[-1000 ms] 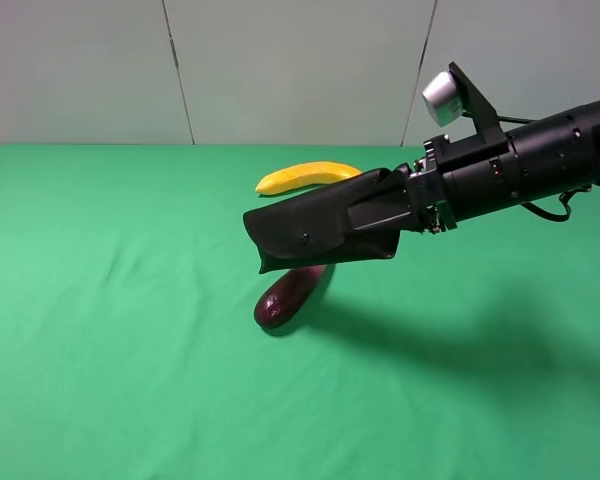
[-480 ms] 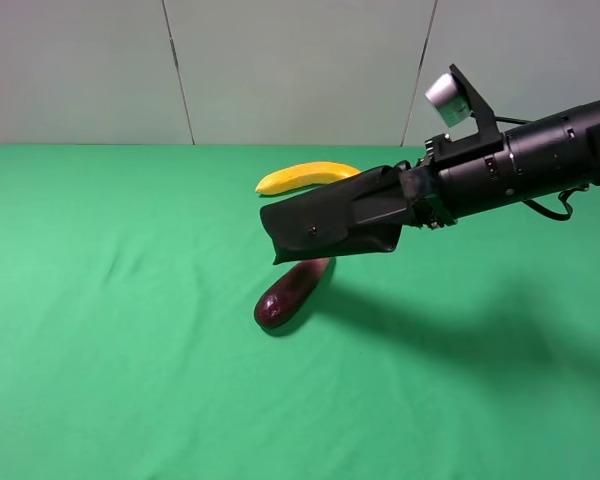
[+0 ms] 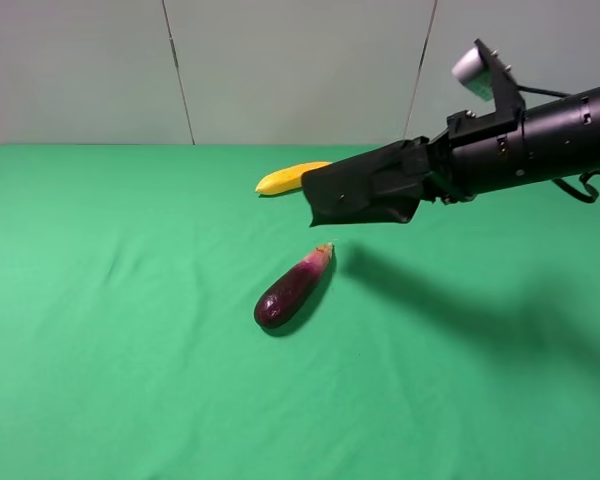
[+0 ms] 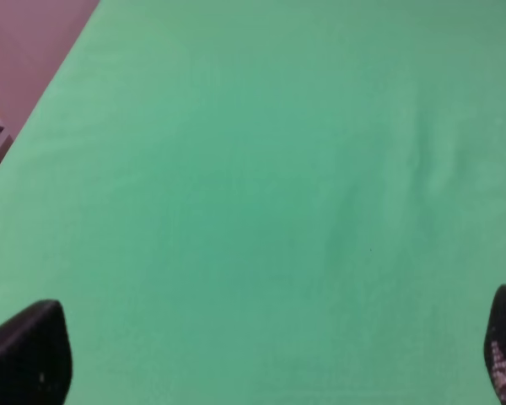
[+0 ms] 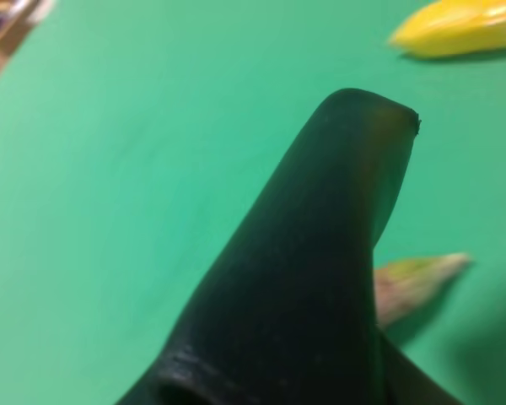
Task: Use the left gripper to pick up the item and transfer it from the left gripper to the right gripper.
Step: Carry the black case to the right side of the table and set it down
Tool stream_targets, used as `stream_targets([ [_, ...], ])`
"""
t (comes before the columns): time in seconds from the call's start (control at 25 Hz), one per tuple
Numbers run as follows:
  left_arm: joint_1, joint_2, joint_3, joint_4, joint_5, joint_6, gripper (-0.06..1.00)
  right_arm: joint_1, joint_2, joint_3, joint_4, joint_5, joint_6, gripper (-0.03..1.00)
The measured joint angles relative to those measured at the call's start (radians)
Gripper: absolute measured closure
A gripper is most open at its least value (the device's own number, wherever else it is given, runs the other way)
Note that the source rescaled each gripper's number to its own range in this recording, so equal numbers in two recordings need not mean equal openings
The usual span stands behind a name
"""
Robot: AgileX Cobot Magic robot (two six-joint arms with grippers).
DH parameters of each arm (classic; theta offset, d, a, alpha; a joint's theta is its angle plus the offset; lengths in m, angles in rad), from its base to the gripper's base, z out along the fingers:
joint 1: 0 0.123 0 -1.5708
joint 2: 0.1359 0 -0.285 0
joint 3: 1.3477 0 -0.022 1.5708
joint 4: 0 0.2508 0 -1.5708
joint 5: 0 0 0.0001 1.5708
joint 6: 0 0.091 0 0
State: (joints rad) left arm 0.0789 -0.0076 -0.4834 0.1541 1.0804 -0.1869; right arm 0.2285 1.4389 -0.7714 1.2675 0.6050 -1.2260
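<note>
- Handling of black folded case point(image 3: 360, 192): judged light, carried out level from a hold at one end alone, with only a slight sag along the lower flap edge.
- Stiffness: judged semi-stiff through the body and pliable at the flap. Likely to flex rather than crack, so not rated fragile.
- Surface: smooth and leather-like with a faint sheen. Judged somewhat slippery against hard pads, so calls for a firm pinch.
- Recommended hold: across the two flat faces near a short end, as held at present. Not by the loose flap alone, for risk of unfolding.
- Appearance: flat, oblong, matte black. Rounded free end in the right wrist view point(image 5: 304, 278), tapering away from the camera. Small pale dot on the side face in the high view, possibly a stud, too small to confirm.
- Location: in the air above the green cloth point(image 3: 130, 300), clear of it. Seen just beyond the eggplant point(image 3: 292, 288) and in front of the banana point(image 3: 290, 177), hiding the banana's right end from the high camera. No contact with either.
- Right gripper point(image 3: 408, 186): clenched on the near end of the case, free end pointing toward the left side.
- Left gripper point(image 4: 266, 350): released, fingertips point(image 4: 25, 350) wide apart, nothing between them but cloth below. Outside the high view.
- Task status, judged: case lodged with the receiving arm only.
</note>
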Motion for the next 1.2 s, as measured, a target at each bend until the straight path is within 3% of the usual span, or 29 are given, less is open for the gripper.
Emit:
stream_targets([
  [0.28, 0.000, 0.000, 0.000, 0.000, 0.000, 0.000, -0.02, 0.000, -0.062, 0.000, -0.184, -0.167, 0.202, 0.97],
  [0.76, 0.000, 0.000, 0.000, 0.000, 0.000, 0.000, -0.02, 0.000, -0.195, 0.043, -0.531, -0.284, 0.527, 0.97],
  [0.96, 0.000, 0.000, 0.000, 0.000, 0.000, 0.000, -0.02, 0.000, -0.320, 0.168, -0.569, -0.400, 0.601, 0.97],
  [1.2, 0.000, 0.000, 0.000, 0.000, 0.000, 0.000, -0.02, 0.000, -0.396, 0.264, -0.569, -0.436, 0.612, 0.97],
])
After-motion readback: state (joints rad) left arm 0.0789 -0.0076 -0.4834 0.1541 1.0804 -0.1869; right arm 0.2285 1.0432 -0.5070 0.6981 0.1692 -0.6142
